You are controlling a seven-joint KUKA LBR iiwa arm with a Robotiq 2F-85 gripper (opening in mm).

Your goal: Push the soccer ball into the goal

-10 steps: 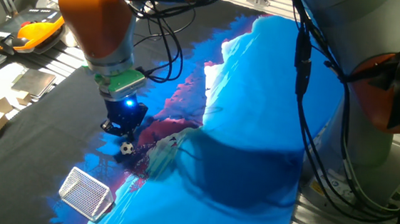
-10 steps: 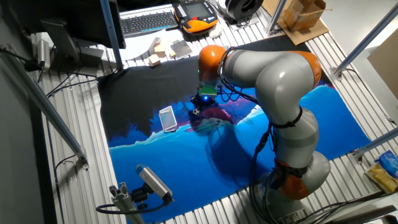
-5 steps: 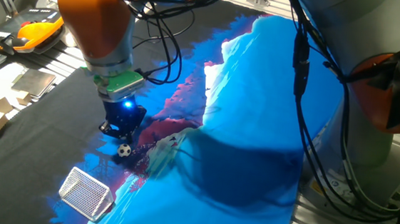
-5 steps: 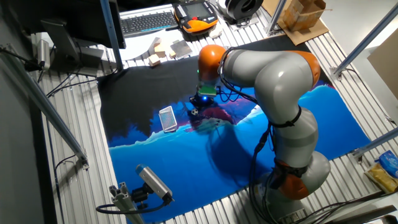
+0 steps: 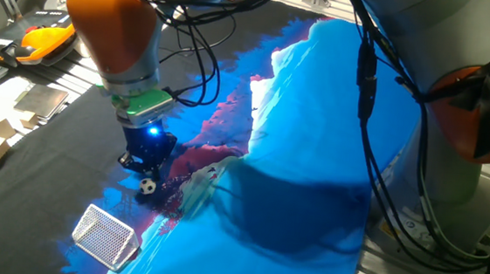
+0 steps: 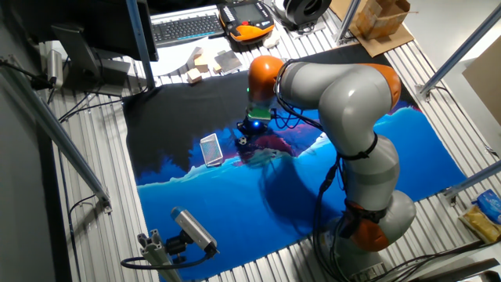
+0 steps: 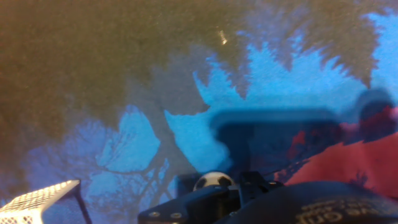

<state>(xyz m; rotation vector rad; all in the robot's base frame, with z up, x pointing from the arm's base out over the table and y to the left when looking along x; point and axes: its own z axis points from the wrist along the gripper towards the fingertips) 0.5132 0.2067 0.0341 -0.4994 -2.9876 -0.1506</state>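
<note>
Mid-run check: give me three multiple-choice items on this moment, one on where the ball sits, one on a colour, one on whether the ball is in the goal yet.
1. The small white soccer ball with black patches lies:
A. right by the tool's tip
B. inside the net
C. on the keyboard

2. The white wire-mesh goal stands on a cloth that is there:
A. yellow
B. blue and black
C. green

3. The ball is:
A. inside the goal
B. lifted off the cloth
C. outside the goal, a gap between

Answers:
1 A, it sits just below the tool.
2 B, blue and black print surrounds the goal.
3 C, bare cloth shows between ball and goal.
</note>
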